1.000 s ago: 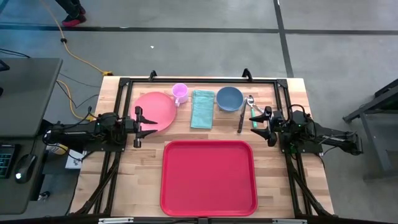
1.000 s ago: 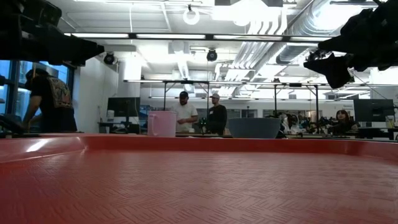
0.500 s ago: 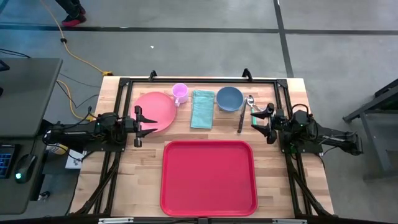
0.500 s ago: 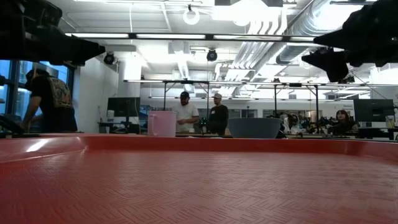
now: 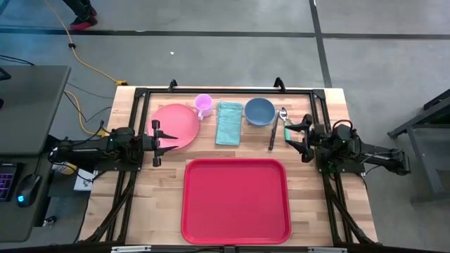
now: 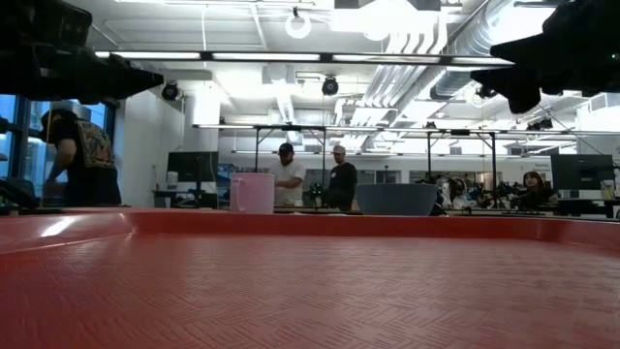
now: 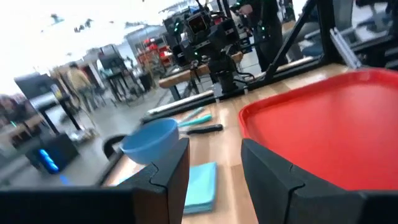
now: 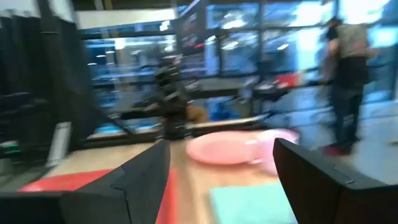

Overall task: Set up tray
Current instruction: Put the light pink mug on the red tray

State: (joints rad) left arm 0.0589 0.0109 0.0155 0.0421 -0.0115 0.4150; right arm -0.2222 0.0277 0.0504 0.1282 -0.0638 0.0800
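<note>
A: Red tray point(image 5: 236, 200) lies flat at the near edge of the wooden counter point(image 5: 313, 211), about midway between its side edges. Nothing rests on it.

B: Noted. Back row?

A: Along the far edge, from the left side: pink plate point(image 5: 174, 125), small pink cup point(image 5: 204, 105) touching the plate's rim, teal cloth point(image 5: 228, 123), blue bowl point(image 5: 259, 111), then a spoon point(image 5: 283, 115) and a dark-handled utensil point(image 5: 272, 135) just beside the bowl. All well apart from the tray.

B: Left gripper?

A: Left gripper point(image 5: 159, 133) sits at the counter's left edge, over the near rim of the plate, fingers point(image 7: 273, 180) spread, nothing between them.

B: Right gripper?

A: Right gripper point(image 5: 297, 131) is at the right edge, raised, just beside the spoon and the green-handled utensil point(image 5: 287, 138). Fingers point(image 8: 311, 177) parted, holding nothing.

B: Background?

A: Low view shows several people standing in the room beyond the counter.
</note>
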